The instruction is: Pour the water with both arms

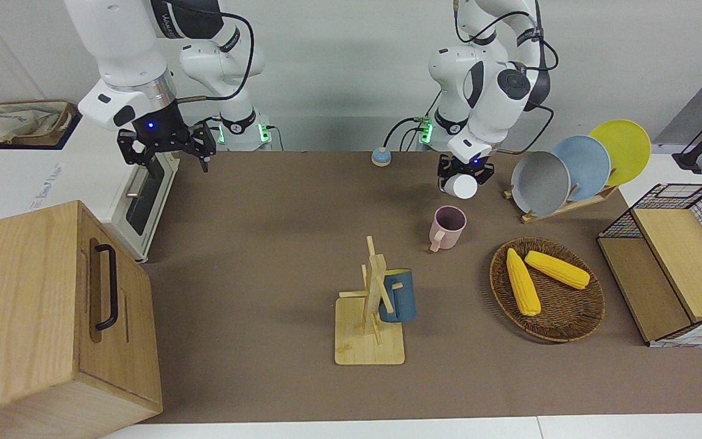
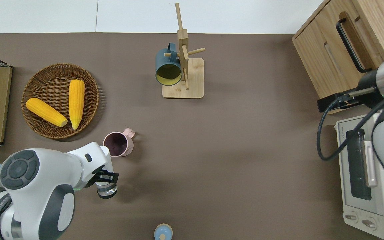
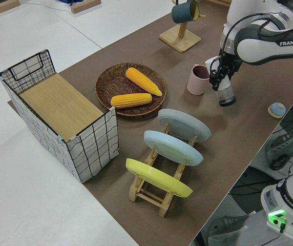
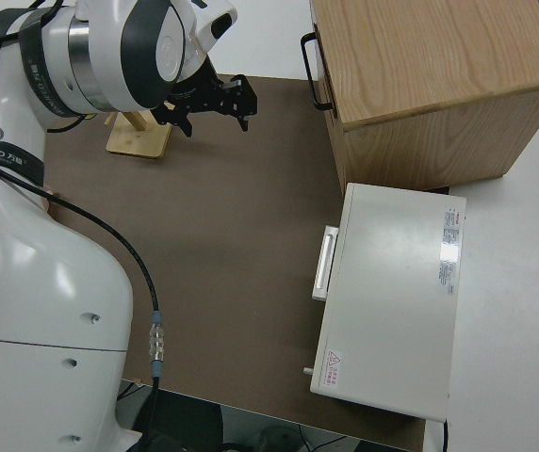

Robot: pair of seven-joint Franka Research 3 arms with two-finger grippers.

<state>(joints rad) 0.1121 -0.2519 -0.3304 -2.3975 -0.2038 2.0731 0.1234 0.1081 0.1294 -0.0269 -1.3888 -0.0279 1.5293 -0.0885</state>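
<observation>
Wooden box (image 1: 52, 311) foreground; left hand (image 1: 464, 177) grips a tilted white-and-clear bottle (image 2: 106, 190) near the pink mug (image 1: 446, 227), right hand (image 1: 167, 146) open

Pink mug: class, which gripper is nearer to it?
Left. The left gripper, shut on a white-and-clear bottle, is just beside the pink mug; the right gripper is open near the toaster oven.

Front faces robots; overhead straight down; both share mug rack (image 1: 370, 303).

My count: two arms (image 1: 125, 55), three plates (image 1: 582, 164), two corn cobs (image 1: 521, 281), two cups (image 1: 446, 227), one basket (image 1: 570, 323), one toaster oven (image 2: 368, 180).
</observation>
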